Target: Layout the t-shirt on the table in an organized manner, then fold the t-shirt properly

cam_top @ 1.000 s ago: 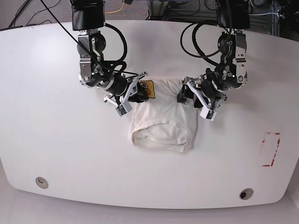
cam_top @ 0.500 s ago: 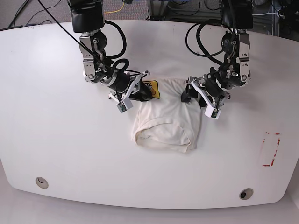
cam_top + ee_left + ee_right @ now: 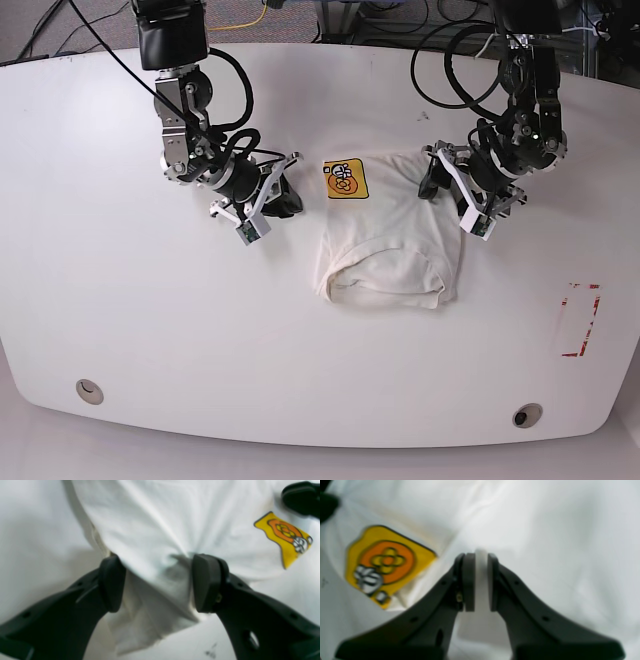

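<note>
The white t-shirt lies bunched on the table, with its yellow and orange patch at its top left corner. My left gripper is at the shirt's top right edge. In the left wrist view it stands open with a gathered fold of the t-shirt between its pads. My right gripper sits just left of the shirt. Its pads are nearly together beside the patch. A thin white sliver shows between them. I cannot tell whether that is cloth.
A red tape outline marks the table's right side. Two grommet holes sit near the front edge. Cables lie beyond the far edge. Dark specks dot the table near my left gripper.
The t-shirt has slid right along with the arm on the base view's right. The other arm has barely moved; the shirt's corner has slid away from it, leaving the patch uncovered.
</note>
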Controlling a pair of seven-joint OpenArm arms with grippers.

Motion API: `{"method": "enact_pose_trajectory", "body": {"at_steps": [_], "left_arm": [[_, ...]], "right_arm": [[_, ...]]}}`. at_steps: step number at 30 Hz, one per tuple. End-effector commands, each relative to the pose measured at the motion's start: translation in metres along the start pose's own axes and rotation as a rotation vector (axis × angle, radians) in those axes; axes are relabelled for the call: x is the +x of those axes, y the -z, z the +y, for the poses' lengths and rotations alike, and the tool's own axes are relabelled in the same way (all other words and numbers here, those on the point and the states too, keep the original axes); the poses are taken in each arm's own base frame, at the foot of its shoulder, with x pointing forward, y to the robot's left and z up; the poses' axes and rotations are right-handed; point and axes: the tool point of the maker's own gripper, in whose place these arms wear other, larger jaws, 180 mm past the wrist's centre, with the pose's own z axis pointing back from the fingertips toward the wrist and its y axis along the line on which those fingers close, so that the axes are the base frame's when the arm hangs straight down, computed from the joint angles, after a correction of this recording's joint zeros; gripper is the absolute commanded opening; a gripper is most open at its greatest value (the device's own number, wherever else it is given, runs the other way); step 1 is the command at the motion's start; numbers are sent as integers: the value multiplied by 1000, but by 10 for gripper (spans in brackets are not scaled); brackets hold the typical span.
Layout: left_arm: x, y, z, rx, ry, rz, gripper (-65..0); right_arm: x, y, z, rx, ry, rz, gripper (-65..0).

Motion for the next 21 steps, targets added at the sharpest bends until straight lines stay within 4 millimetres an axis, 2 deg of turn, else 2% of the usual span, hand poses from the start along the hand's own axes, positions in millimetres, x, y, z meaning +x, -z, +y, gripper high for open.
{"method": "enact_pose_trajectory", "body": {"at_steps": [1, 6, 12, 16, 19, 21], "left_arm": [[37, -14, 0, 12, 60, -88, -265], [79, -30, -5, 25, 156, -178, -265], [133, -30, -21, -7, 125, -319, -265], [157, -13, -41, -50, 66, -354, -265], [165, 3, -51, -63, 52, -348, -265], [170, 19, -66, -87, 29, -370, -265]], "right_arm": [[39, -10, 6, 8, -72, -71, -569], [66, -36, 9, -37, -144, -99, -569], [103, -66, 23, -77, -258, -153, -569], [113, -80, 29, -99, -308, -168, -569], [119, -91, 22, -132, -310, -191, -569], [116, -98, 11, -163, -287, -191, -568]]}}
